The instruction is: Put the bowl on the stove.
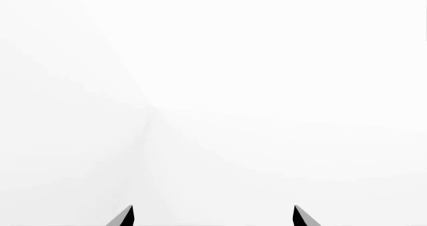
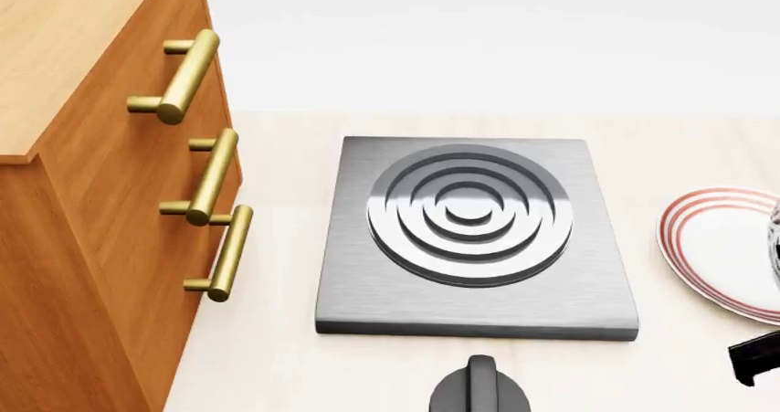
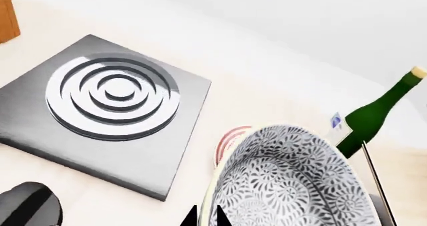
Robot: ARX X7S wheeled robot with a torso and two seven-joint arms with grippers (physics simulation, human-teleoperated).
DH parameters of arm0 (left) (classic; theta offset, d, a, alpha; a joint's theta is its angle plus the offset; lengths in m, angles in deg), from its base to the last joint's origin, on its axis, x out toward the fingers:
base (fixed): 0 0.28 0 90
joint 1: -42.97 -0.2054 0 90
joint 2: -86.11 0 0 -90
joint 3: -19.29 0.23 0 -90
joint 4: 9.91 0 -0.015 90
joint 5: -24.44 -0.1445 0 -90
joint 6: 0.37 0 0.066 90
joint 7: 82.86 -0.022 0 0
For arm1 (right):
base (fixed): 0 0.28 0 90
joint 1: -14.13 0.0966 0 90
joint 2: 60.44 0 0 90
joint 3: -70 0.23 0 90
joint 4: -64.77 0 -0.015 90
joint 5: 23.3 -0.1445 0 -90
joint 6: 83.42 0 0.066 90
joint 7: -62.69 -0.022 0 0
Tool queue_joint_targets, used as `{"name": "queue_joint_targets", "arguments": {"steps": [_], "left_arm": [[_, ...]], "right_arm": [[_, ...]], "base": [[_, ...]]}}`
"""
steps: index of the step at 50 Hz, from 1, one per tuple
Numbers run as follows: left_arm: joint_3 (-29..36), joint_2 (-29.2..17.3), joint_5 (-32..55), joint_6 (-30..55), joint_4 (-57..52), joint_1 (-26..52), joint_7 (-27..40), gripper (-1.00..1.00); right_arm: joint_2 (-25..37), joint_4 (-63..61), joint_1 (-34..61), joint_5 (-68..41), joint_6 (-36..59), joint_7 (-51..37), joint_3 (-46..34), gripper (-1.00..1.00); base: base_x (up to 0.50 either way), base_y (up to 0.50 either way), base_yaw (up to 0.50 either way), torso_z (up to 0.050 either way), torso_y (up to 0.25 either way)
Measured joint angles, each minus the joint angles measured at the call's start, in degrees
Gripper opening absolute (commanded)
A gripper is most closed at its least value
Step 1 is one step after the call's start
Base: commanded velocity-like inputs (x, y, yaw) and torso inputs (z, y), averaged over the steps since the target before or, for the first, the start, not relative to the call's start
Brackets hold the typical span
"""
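Note:
The bowl (image 3: 293,181), white with a dense grey-blue floral pattern, fills the near part of the right wrist view and is tilted. My right gripper (image 3: 206,213) is shut on the bowl's rim, one fingertip on each side of the rim. The stove (image 3: 167,151), a dark grey slab with a ringed burner (image 2: 469,213), lies to the bowl's left with nothing on it. In the head view only a black piece of the right arm (image 2: 755,357) shows at the right edge. My left gripper (image 1: 213,208) is open and faces a blank white surface.
A red-ringed white plate (image 2: 719,248) lies right of the stove, partly under the bowl. A black knob (image 2: 479,389) sits in front of the slab. A wooden cabinet (image 2: 110,202) with gold handles stands left. A green bottle (image 3: 377,110) stands behind the bowl.

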Motion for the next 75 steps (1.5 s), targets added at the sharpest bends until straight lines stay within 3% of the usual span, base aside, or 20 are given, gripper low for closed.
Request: {"name": "queue_joint_targets", "arguments": {"steps": [11, 22, 32, 53, 63, 75], "left_arm": [[0.48, 0.15, -0.17, -0.35, 0.22, -0.18, -0.05, 1.00], [0.62, 0.17, -0.15, -0.66, 0.40, -0.33, -0.02, 1.00], [0.74, 0.14, -0.11, -0.87, 0.54, -0.43, 0.03, 1.00], [0.98, -0.05, -0.03, -1.14, 0.66, -0.57, 0.21, 1.00], [1.18, -0.12, -0.03, -1.27, 0.73, -0.67, 0.25, 1.00], [1.63, -0.08, -0.07, -1.49, 0.89, -0.79, 0.22, 1.00]], "right_arm": [[-7.92, 3.34, 20.59, 6.25, -0.20, 7.43, -15.95, -1.00], [-16.49, 11.37, 32.77, 11.34, -3.89, 13.20, -25.58, -1.00], [-21.24, 15.49, 37.33, 14.06, -7.27, 15.37, -29.70, -1.00], [-24.39, 18.61, 39.53, 15.94, -10.94, 16.85, -32.35, -1.00], [-30.62, 34.73, 42.87, 19.31, -21.22, 21.57, -34.71, -1.00], [-43.50, 70.03, 50.45, 25.55, -40.71, 29.83, -34.88, -1.00]], "base": [[0.00, 0.00, 0.00, 0.000, 0.000], [0.00, 0.00, 0.00, 0.000, 0.000], [0.00, 0.00, 0.00, 0.000, 0.000], [0.00, 0.00, 0.00, 0.000, 0.000], [0.00, 0.00, 0.00, 0.000, 0.000], [0.00, 0.00, 0.00, 0.000, 0.001]]}}
